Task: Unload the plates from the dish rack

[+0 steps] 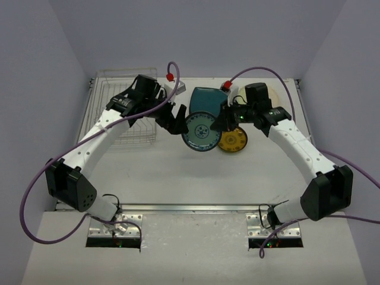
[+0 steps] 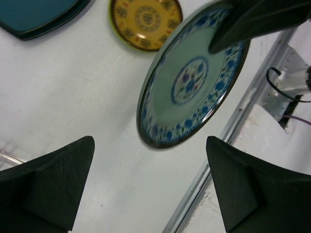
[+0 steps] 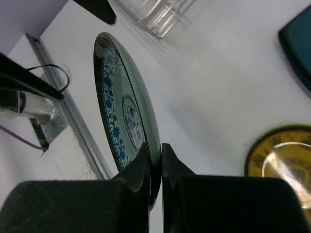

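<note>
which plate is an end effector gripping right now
The round blue-patterned plate: the right end effector pinches its rim, holding it on edge. The teal plate and yellow plate lie flat.

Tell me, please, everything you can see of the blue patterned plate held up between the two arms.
The blue patterned plate is round and glossy, likely glazed ceramic: pale green face, blue floral band and centre medallion, dark rim. It is held tilted, its rim pinched by the shut right gripper. The open left gripper sits beside it, not gripping it.

A robot lab cell: two arms [image 1: 98, 138] bolted to a white table [image 1: 178, 178], enclosed by bare pale walls [image 1: 196, 35]
</note>
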You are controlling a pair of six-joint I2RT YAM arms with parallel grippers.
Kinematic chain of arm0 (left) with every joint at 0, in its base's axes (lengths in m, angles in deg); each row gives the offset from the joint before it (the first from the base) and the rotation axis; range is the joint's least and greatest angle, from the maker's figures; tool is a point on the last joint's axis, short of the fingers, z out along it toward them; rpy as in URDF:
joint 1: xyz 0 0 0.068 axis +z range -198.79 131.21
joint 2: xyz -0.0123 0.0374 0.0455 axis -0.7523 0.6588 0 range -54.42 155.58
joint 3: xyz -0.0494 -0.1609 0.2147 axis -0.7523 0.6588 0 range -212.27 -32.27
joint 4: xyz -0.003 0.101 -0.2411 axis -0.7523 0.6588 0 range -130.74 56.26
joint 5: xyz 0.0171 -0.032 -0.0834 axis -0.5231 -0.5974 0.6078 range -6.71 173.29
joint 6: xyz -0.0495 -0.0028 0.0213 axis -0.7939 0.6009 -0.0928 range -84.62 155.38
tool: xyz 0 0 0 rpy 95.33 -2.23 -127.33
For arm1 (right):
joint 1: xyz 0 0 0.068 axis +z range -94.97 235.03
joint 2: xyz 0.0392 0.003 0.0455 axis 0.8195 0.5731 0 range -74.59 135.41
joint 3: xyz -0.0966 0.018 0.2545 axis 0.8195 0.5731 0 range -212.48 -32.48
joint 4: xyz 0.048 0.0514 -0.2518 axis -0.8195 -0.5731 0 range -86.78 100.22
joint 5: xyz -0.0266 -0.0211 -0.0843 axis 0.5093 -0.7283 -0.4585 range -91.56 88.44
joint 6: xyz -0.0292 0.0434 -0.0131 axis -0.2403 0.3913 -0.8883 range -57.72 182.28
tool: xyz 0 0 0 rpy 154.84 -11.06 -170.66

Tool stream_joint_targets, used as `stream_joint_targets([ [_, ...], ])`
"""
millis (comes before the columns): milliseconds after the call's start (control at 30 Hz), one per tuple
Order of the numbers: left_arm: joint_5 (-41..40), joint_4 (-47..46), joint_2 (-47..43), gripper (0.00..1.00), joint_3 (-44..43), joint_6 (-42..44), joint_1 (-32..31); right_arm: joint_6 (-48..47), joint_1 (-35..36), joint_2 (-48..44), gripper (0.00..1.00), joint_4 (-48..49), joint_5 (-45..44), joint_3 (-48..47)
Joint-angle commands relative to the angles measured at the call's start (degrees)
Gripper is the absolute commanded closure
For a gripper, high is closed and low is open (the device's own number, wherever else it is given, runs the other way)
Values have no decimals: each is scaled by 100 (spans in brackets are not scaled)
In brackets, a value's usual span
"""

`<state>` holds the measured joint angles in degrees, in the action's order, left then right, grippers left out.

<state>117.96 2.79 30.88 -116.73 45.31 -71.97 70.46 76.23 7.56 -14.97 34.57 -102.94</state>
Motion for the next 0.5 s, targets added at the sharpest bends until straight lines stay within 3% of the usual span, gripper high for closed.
stream_joint_targets([
  [0, -1098, -196, 17, 0, -337, -270, 132, 141, -863, -136, 100, 80, -477, 214],
  [233, -909, -459, 77, 0, -422, -801, 1149, 274, -2508, 1180, 100, -203, -184, 121],
  [467, -904, -448, 51, 0, -203, -739, 1272, 304, -2795, 2262, 100, -275, 4, -243],
])
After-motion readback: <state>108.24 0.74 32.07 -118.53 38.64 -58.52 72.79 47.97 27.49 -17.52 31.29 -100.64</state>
